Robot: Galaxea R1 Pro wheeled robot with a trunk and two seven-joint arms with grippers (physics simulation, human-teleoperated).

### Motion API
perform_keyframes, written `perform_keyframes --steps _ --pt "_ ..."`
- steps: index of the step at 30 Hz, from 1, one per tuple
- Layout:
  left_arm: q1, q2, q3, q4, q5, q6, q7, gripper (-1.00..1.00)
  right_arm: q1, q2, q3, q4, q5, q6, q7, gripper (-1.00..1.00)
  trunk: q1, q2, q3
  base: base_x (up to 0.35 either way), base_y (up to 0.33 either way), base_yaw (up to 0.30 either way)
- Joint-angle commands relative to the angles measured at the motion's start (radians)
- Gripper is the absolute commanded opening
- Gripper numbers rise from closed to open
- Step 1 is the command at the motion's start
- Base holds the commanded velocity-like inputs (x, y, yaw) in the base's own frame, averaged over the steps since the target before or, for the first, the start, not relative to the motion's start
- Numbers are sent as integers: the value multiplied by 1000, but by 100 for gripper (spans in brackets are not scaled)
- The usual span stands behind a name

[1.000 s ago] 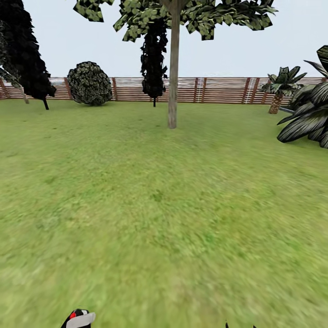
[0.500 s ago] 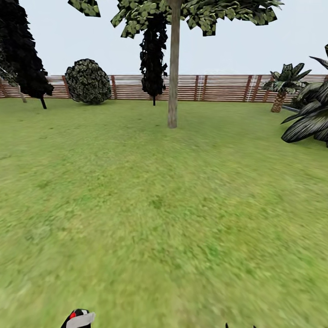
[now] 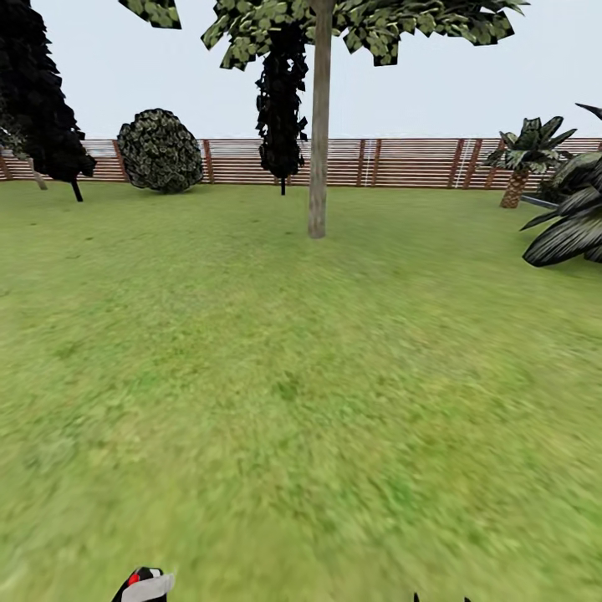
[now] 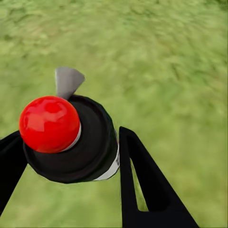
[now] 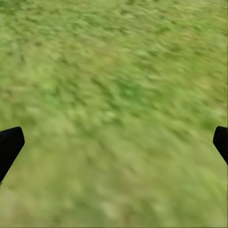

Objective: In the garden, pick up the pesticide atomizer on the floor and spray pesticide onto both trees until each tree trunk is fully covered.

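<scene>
Straight ahead across the lawn (image 3: 284,376) stands the tree trunk (image 3: 317,167), well apart from the robot, before the fence (image 3: 401,163); the left hand (image 4: 71,156) pinches the pesticide atomizer (image 4: 71,137), red nozzle (image 4: 49,124) toward the wrist camera; the right hand (image 5: 114,142) hangs spread above grass, holding nothing.

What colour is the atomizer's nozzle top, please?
Glossy red, seen best in the left wrist view: nozzle top on the black atomizer.

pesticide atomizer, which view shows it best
The left wrist view: the pesticide atomizer sits close up, red top facing the camera, between the left pincer's fingers. The head view catches just its top at the bottom edge.
</scene>
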Motion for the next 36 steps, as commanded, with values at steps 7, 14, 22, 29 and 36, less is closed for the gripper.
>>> perform_keyframes --steps 7,14,22,29,36 --pt "-1 0 -1 1 -1 -3 4 -100 -1 0 -1 2 5 -3 -3 100 0 0 -1 342 0 0" --pt "-1 0 -1 1 -1 -3 4 -100 -1 0 -1 2 6 -3 -3 100 0 0 -1 342 0 0" --pt "-1 0 0 1 -1 -3 4 -100 -1 0 -1 2 6 -3 -3 100 0 0 -1 342 0 0" --pt "-1 0 1 1 -1 -3 4 -100 -1 0 -2 2 6 -3 -3 100 0 0 -1 342 0 0" --pt "-1 0 0 1 -1 -3 4 -100 -1 0 -2 2 5 -3 -3 100 0 0 -1 342 0 0"
